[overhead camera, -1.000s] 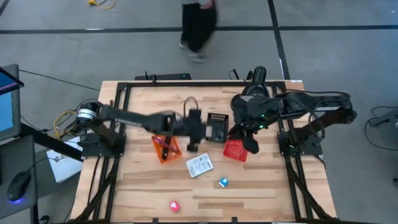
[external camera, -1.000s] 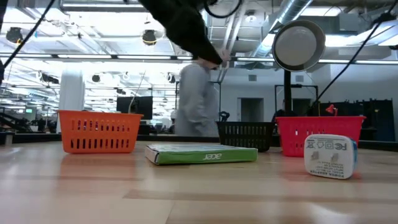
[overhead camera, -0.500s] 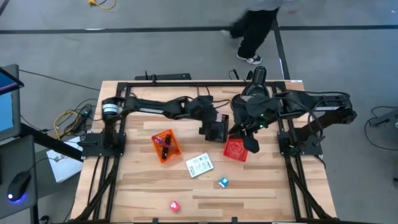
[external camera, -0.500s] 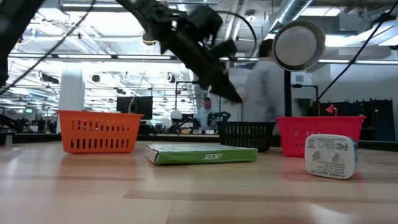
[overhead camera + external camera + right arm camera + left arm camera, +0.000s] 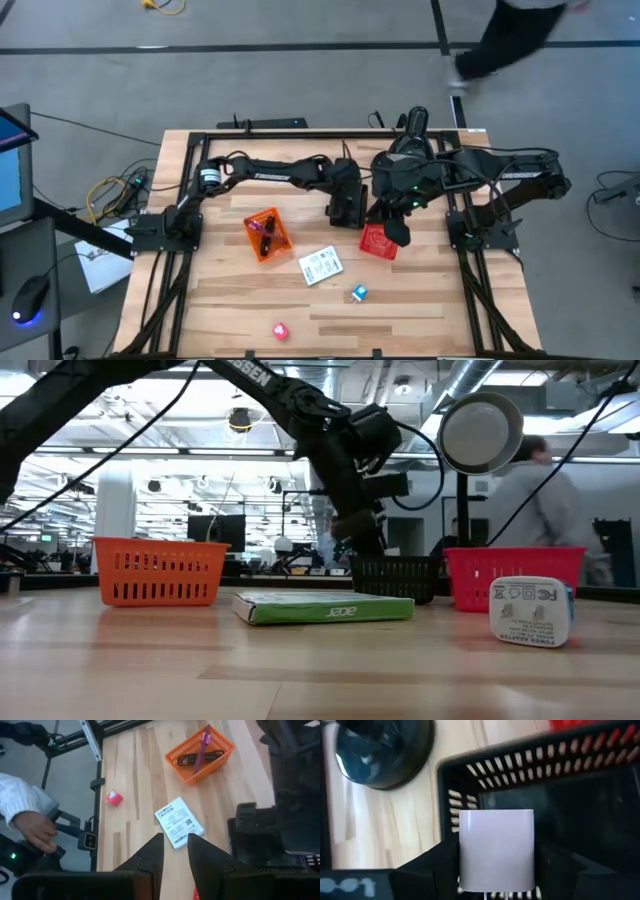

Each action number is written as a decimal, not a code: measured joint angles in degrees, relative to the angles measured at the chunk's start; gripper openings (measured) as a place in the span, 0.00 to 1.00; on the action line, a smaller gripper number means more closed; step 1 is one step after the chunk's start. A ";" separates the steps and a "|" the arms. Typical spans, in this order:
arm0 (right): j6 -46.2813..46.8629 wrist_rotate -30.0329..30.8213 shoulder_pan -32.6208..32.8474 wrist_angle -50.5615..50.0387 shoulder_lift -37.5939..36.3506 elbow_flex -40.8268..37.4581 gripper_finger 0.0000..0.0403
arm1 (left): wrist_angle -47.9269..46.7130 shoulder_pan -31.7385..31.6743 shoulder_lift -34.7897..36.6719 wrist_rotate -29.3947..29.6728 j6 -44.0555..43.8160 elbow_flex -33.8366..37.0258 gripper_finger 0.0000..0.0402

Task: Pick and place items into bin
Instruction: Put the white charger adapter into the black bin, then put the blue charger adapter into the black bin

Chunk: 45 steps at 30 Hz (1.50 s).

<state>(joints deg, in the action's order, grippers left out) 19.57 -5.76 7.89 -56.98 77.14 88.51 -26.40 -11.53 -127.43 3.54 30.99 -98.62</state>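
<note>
My left gripper (image 5: 345, 193) hangs over the black bin (image 5: 349, 207), shut on a white squarish block (image 5: 496, 847). In the low view it (image 5: 366, 540) is just above the black bin's rim (image 5: 395, 565). My right gripper (image 5: 396, 233) waits above the red bin (image 5: 377, 242), fingers a little apart and empty (image 5: 175, 842). A white card-like packet (image 5: 320, 266), a blue cube (image 5: 358, 293) and a pink cube (image 5: 281, 330) lie flat on the table. The orange bin (image 5: 266, 235) holds a purple pen (image 5: 202, 745) and a coiled black cable. My left gripper pinches the white block between its two fingers, one on each opposite side face (image 5: 462, 850). The fingers (image 5: 427, 867) come from above, pointing down. The block is lifted clear, over the black bin's open inside (image 5: 580, 820).
The black desk lamp stands at the far edge, its base (image 5: 380, 747) beside the black bin and its head (image 5: 482, 432) high. A green-white box (image 5: 323, 607) and a white charger (image 5: 531, 610) show near the low camera. A person's hand (image 5: 30, 827) is beyond the table's edge.
My left gripper has travelled from beside the orange bin toward the table's right and far side, then down over the black bin, carrying the white block. A person has walked past behind the table, left to right.
</note>
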 joint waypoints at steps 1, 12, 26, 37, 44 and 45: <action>0.40 0.08 0.01 0.02 0.00 0.00 0.20 | 0.56 -0.01 -0.39 -0.05 0.52 -0.07 0.53; 0.54 0.07 0.01 0.87 0.00 0.00 0.20 | -0.52 -0.18 -2.31 0.06 2.68 -0.05 0.55; -0.08 -0.13 0.01 0.45 0.43 0.02 0.20 | -6.82 1.42 10.68 3.46 1.73 0.03 0.53; 2.83 -9.27 -0.97 -1.77 10.97 0.00 0.20 | -23.21 5.71 31.36 12.15 -4.84 0.01 0.53; -2.92 -14.12 4.78 -7.46 18.26 -0.05 0.15 | -28.29 7.90 40.77 12.17 -15.47 -0.03 0.53; -4.44 -13.78 6.38 -7.25 18.71 -0.04 0.15 | -29.03 8.18 41.56 12.19 -16.25 -0.03 0.53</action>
<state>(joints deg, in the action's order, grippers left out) 15.13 -19.54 14.27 -64.23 95.85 88.47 -55.43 -3.35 -85.87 15.73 14.74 -98.65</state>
